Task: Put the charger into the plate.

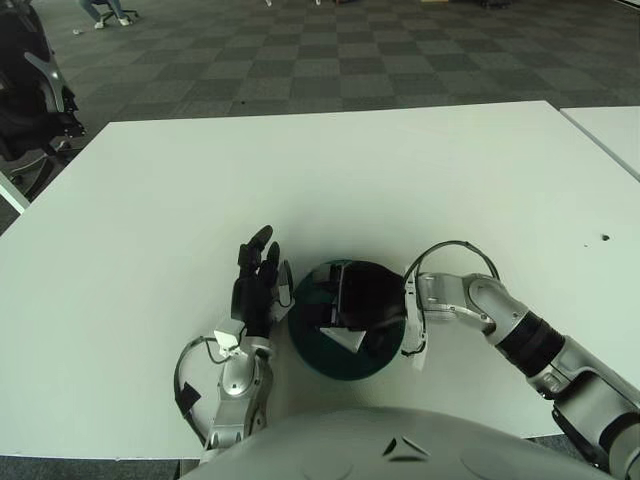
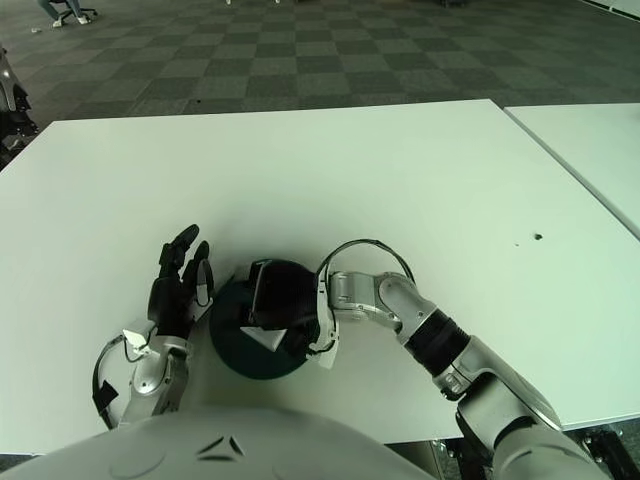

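Note:
A dark green plate (image 1: 325,366) sits near the front edge of the white table (image 1: 300,170). My right hand (image 1: 360,300) is low over the plate and covers most of it. Its black fingers are curled around a white charger (image 1: 346,338), whose lower corner shows just above the plate's inside. Whether the charger touches the plate I cannot tell. In the right eye view the charger (image 2: 266,338) again peeks out under the right hand (image 2: 285,295). My left hand (image 1: 255,290) shows just left of the plate, fingers straight and spread, holding nothing.
A second white table (image 1: 610,125) stands at the far right, across a narrow gap. A small dark mark (image 1: 604,238) lies on the table's right side. A black chair (image 1: 35,90) stands off the table's left corner. Checkered floor lies beyond.

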Robot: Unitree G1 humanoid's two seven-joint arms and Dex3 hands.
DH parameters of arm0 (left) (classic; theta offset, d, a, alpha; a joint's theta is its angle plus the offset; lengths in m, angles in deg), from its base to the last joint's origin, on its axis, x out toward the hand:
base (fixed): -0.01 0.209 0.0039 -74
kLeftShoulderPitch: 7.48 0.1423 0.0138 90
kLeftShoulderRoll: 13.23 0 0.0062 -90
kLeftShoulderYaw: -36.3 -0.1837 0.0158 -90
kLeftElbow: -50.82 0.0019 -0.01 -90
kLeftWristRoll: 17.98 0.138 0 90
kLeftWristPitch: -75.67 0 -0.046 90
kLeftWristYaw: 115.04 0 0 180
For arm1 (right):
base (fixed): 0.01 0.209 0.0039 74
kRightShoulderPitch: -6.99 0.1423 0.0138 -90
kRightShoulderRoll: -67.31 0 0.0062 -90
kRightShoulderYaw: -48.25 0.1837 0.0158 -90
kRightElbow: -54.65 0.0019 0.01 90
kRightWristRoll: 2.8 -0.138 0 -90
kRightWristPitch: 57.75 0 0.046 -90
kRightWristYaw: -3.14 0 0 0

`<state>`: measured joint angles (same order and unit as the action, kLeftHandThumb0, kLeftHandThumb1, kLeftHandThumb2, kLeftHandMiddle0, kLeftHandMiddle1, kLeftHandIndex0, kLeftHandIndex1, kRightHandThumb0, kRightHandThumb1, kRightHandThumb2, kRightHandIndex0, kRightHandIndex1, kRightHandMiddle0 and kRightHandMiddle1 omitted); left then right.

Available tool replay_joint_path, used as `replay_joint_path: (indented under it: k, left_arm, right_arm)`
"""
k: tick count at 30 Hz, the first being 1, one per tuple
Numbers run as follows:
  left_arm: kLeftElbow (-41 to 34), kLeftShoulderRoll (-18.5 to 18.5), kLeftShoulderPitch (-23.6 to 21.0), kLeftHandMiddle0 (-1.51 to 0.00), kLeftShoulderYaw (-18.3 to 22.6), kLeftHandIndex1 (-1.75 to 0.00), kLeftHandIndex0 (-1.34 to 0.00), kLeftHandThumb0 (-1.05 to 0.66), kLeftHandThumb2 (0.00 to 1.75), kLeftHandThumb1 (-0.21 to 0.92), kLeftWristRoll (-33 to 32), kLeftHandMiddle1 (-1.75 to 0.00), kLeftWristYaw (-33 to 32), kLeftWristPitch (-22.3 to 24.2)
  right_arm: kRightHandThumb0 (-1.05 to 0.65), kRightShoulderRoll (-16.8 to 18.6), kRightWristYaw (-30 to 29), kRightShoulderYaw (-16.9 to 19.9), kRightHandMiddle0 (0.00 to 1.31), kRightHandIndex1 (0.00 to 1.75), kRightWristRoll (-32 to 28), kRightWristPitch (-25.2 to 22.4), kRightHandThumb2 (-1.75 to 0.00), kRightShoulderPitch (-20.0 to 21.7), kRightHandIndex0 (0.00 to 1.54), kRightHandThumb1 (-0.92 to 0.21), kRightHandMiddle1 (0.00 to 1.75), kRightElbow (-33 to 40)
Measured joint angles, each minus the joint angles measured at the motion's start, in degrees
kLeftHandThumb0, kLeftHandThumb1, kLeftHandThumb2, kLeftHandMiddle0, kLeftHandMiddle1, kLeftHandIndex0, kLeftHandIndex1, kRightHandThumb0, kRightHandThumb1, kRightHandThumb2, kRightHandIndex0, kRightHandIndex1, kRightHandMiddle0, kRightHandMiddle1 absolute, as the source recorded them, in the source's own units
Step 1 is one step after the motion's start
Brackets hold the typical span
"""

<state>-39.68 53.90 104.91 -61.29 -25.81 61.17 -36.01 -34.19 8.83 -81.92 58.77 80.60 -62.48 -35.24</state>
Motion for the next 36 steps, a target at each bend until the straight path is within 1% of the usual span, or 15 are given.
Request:
replay_joint_path:
  k: [5,10,15,19,22,26,30,31,32,33,34,35,36]
  left_arm:
    - [0.31,0.00,-0.22,-0.38,-0.02,-0.85,-0.01,-0.74,0.92,0.92,-0.17,-0.01,0.00,-0.61]
    - [0.44,0.00,-0.24,-0.36,-0.04,-0.84,0.00,-0.73,0.91,0.92,-0.25,0.00,-0.02,-0.79]
    - [0.43,0.00,-0.26,-0.34,-0.10,-0.82,0.00,-0.72,0.91,0.92,-0.34,0.00,-0.18,-0.72]
    - [0.41,0.00,-0.30,-0.32,-0.12,-0.81,0.00,-0.71,0.92,0.92,-0.66,0.00,-0.22,-0.42]
    - [0.42,0.00,-0.32,-0.32,-0.13,-0.81,0.00,-0.71,0.92,0.92,-0.71,0.00,-0.22,-0.43]
    - [0.45,0.00,-0.40,-0.33,-0.16,-0.80,0.00,-0.71,0.92,0.92,-0.81,-0.01,-0.21,-0.56]
    - [0.47,0.00,-0.60,-0.34,-0.25,-0.80,0.00,-0.70,0.92,0.92,-1.30,-0.01,-0.13,-0.56]
    - [0.48,0.00,-0.61,-0.34,-0.24,-0.80,0.00,-0.70,0.92,0.92,-1.45,-0.01,-0.12,-0.53]
    - [0.48,0.01,-0.61,-0.34,-0.23,-0.80,0.00,-0.70,0.92,0.92,-1.58,-0.01,-0.12,-0.49]
    - [0.48,0.00,-0.63,-0.34,-0.21,-0.80,0.00,-0.69,0.92,0.92,-1.82,-0.01,-0.12,-0.42]
    - [0.49,0.00,-0.64,-0.34,-0.21,-0.80,0.00,-0.69,0.92,0.92,-1.96,-0.01,-0.12,-0.39]
    - [0.50,0.01,-0.69,-0.34,-0.21,-0.80,0.00,-0.69,0.92,0.92,-2.00,-0.01,-0.12,-0.37]
    - [0.50,0.01,-0.74,-0.34,-0.21,-0.80,0.00,-0.69,0.92,0.92,-1.99,-0.01,-0.11,-0.36]
  right_arm:
    - [-0.40,0.10,-1.05,0.00,0.38,1.75,0.17,0.38,-0.91,0.19,1.00,-0.63,1.75,-0.02]
    - [-0.40,0.20,-3.35,-0.01,0.37,1.75,0.74,0.39,-0.90,0.18,0.96,-0.64,1.75,-0.18]
    - [-0.39,0.20,-8.62,-0.11,0.37,1.75,1.97,1.75,-0.88,0.18,0.90,-0.65,1.75,-1.99]
    - [-0.39,0.36,-14.27,-0.36,0.35,1.75,4.28,2.68,-0.85,0.20,0.83,-0.68,1.75,-3.07]
    - [-0.38,0.62,-17.50,-0.58,0.32,1.75,5.88,2.74,-0.78,0.26,0.73,-0.73,1.75,-3.83]
    - [-0.38,0.75,-18.96,-0.65,0.29,1.75,6.56,2.27,-0.71,0.12,0.63,-0.78,1.75,-3.93]
    - [-0.38,0.07,-18.62,0.12,0.29,1.75,6.18,1.09,-0.73,-1.39,0.56,-0.76,1.75,-2.32]
    - [-0.55,-0.16,-18.08,0.23,0.28,1.75,5.94,0.95,-0.68,-1.61,0.56,-0.82,1.75,-1.84]
    - [-0.61,-0.44,-17.31,0.29,0.28,1.75,5.73,0.87,-0.66,-1.73,0.56,-0.84,1.75,-1.21]
    - [-0.71,-0.78,-16.36,0.36,0.21,1.74,5.51,0.81,-0.66,-1.77,0.40,-0.87,1.71,-0.52]
    - [-0.77,-1.03,-15.78,0.41,0.17,1.74,5.50,0.74,-0.66,-1.77,0.30,-0.89,1.69,0.08]
    - [-0.80,-1.33,-15.16,0.51,0.16,1.74,5.51,0.62,-0.66,-1.77,0.26,-0.89,1.68,0.70]
    - [-0.84,-1.57,-14.76,0.60,0.12,1.46,5.52,0.46,-0.68,-1.77,0.25,-0.90,1.53,1.20]
